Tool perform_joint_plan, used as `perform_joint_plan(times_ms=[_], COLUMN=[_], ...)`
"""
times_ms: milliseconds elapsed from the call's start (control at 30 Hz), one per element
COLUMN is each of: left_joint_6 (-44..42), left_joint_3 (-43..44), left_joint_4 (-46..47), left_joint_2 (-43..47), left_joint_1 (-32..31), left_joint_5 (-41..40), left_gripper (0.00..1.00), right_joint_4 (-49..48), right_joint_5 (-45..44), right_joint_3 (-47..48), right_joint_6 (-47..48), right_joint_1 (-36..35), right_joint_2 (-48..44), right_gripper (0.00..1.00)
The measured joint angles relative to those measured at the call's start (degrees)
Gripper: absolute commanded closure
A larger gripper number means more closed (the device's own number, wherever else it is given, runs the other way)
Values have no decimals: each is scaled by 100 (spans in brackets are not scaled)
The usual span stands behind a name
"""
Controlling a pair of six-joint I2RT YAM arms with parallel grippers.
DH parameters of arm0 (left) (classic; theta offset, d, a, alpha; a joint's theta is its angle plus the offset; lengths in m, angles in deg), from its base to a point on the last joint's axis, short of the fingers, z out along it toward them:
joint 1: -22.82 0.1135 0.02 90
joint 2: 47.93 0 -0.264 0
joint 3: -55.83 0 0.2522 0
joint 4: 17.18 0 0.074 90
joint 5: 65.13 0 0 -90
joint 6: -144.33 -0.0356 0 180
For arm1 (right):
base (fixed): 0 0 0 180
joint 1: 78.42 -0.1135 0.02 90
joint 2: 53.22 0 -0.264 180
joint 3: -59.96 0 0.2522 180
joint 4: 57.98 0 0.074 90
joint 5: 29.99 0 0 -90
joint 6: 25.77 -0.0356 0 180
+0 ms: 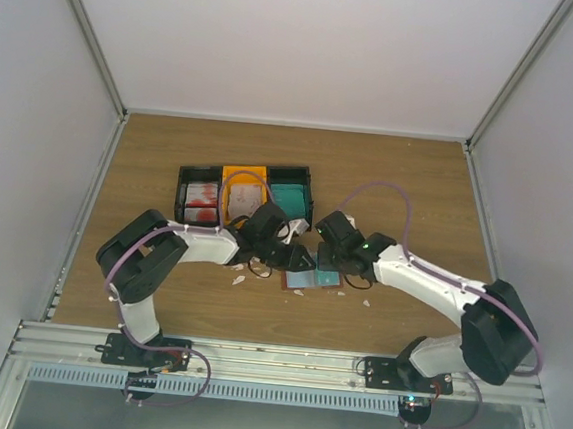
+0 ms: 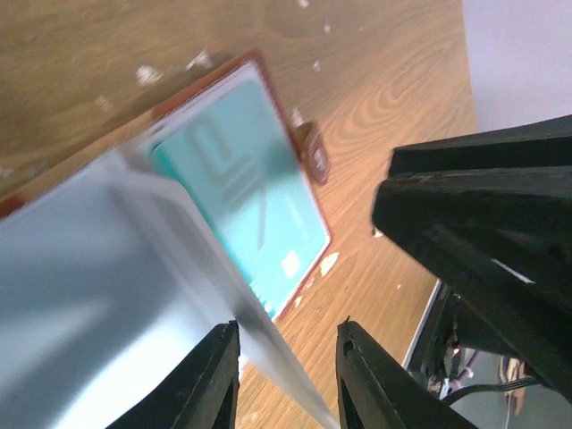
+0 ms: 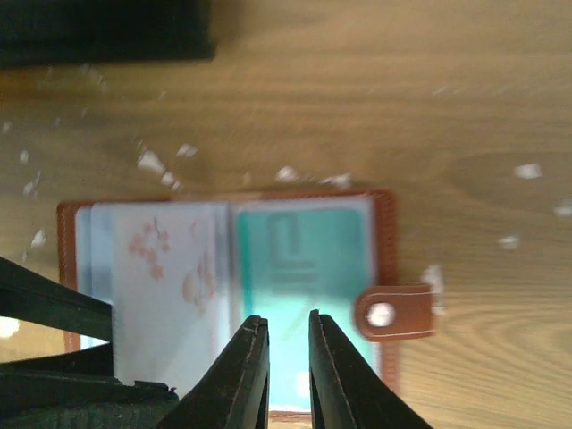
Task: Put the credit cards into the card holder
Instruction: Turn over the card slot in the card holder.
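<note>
The reddish-brown card holder (image 1: 299, 281) lies open on the table between both arms. In the right wrist view its rim (image 3: 386, 234) frames two clear pockets: a teal card (image 3: 304, 259) on the right, a pale card with pink marks (image 3: 156, 268) on the left. My right gripper (image 3: 289, 320) hovers over the teal card, jaws a narrow gap apart, holding nothing. In the left wrist view the holder (image 2: 315, 154) and the teal card (image 2: 250, 206) show. A pale clear leaf (image 2: 80, 295) rises from the holder and passes between the jaws of my open left gripper (image 2: 288, 332).
Joined bins stand behind the holder: a black one with red cards (image 1: 199, 199), an orange one with pale cards (image 1: 243, 193), a black one with teal cards (image 1: 290, 195). White scraps (image 1: 239, 280) lie around the holder. The right arm (image 2: 483, 223) is close beside my left gripper.
</note>
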Motion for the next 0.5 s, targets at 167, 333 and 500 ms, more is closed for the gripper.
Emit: perform_joint_plan(times_ms=[167,333,500], left_joint_6=[-238,-568,-1145], left_joint_3=[629,1405,1801], left_joint_4=[-173,-570,-1338], left_joint_2=[-356,-881,-901], left_joint_1=[-109,-260,-212], left_joint_5=[142,44,-450], left_gripper=[62,53,44], right_joint_4=[398,640,667], right_joint_5=[-1034,-1617,-1727], right_joint_3=[28,4,-4], right_joint_6=[-496,-772,-800], right_joint_1=[0,44,151], right_joint_2=[-581,-1200,-1561], right_gripper=[77,72,66])
